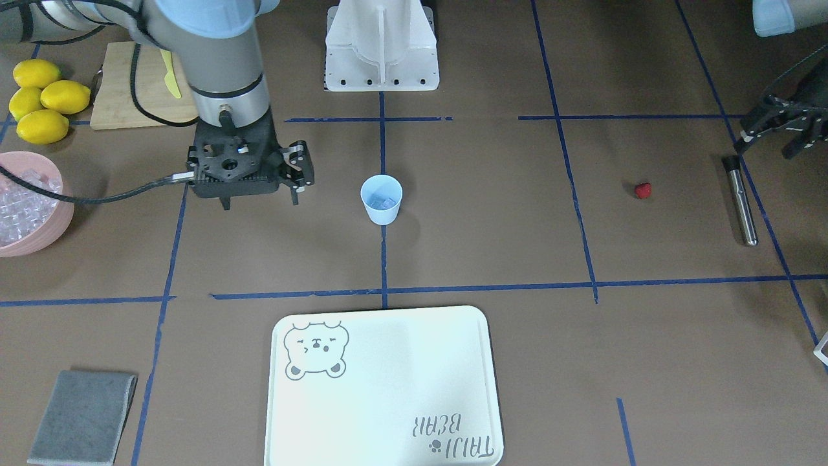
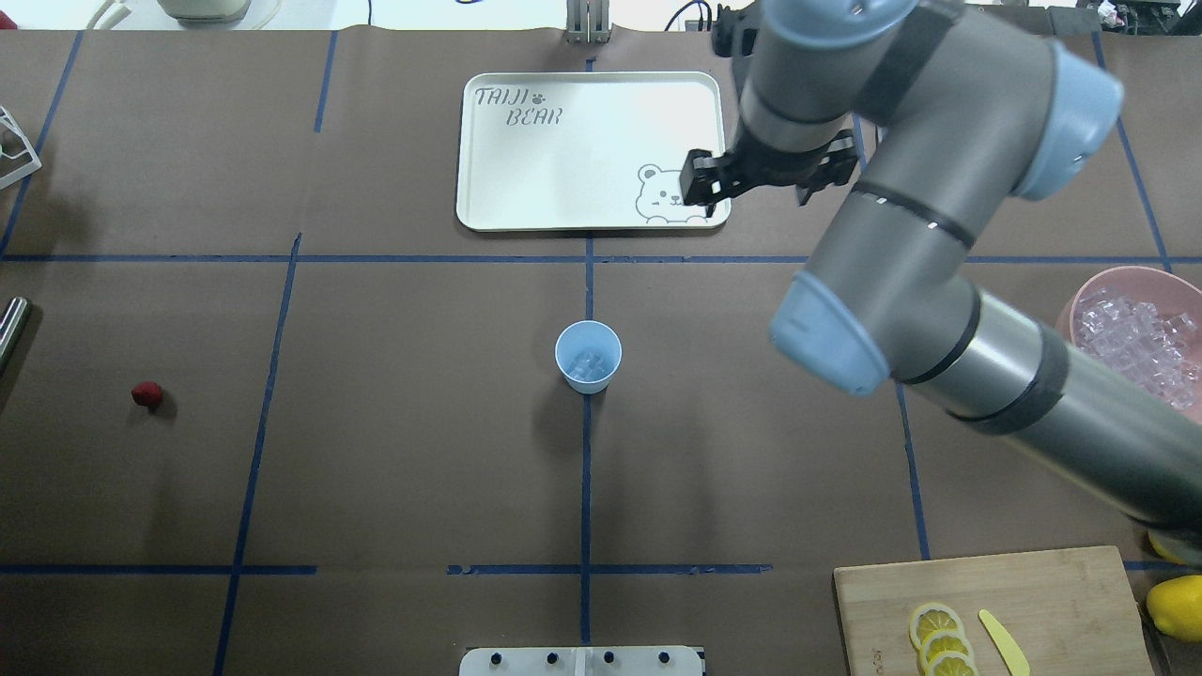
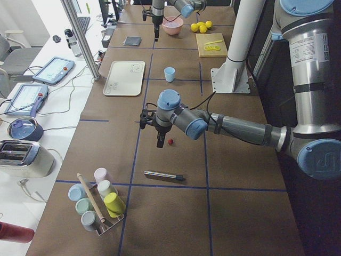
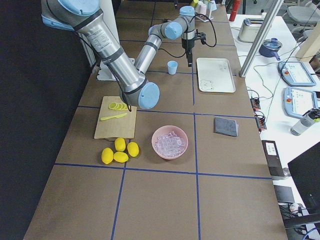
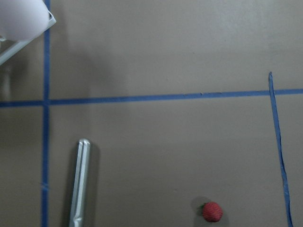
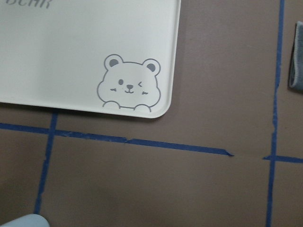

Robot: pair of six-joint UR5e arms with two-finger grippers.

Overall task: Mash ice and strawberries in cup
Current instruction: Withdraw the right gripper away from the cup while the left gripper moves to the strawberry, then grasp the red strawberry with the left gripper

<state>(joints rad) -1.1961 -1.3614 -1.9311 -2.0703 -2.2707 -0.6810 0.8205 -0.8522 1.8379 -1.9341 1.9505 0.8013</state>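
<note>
Nearest the robot, on the right, a wooden cutting board (image 2: 1033, 601) carries lemon slices (image 2: 939, 640) and a small yellow knife (image 2: 1003, 642). Whole lemons (image 1: 45, 97) sit just past the board's right edge. Further out on that side is a pink bowl (image 2: 1072, 314) heaped with ice cubes (image 2: 1141, 343).

In the middle of the brown table (image 2: 394, 451) the pale blue cup (image 2: 588, 355) stands upright on a blue tape line, with a few pieces of ice (image 2: 588, 362) in its bottom. The strawberry (image 2: 146, 394) lies by itself on the table, well to the left of the cup. A metal rod (image 1: 739, 200) lies flat further left still.

The left gripper (image 1: 766, 147) hangs in the air near the rod and the strawberry, its fingers apart and holding nothing. The right gripper (image 1: 260, 203) hovers off to the cup's right, fingers spread wide, also empty.

On the far side lies a white tray (image 2: 563, 178) printed with a bear, and a folded grey cloth (image 1: 84, 417) is off to its right.
</note>
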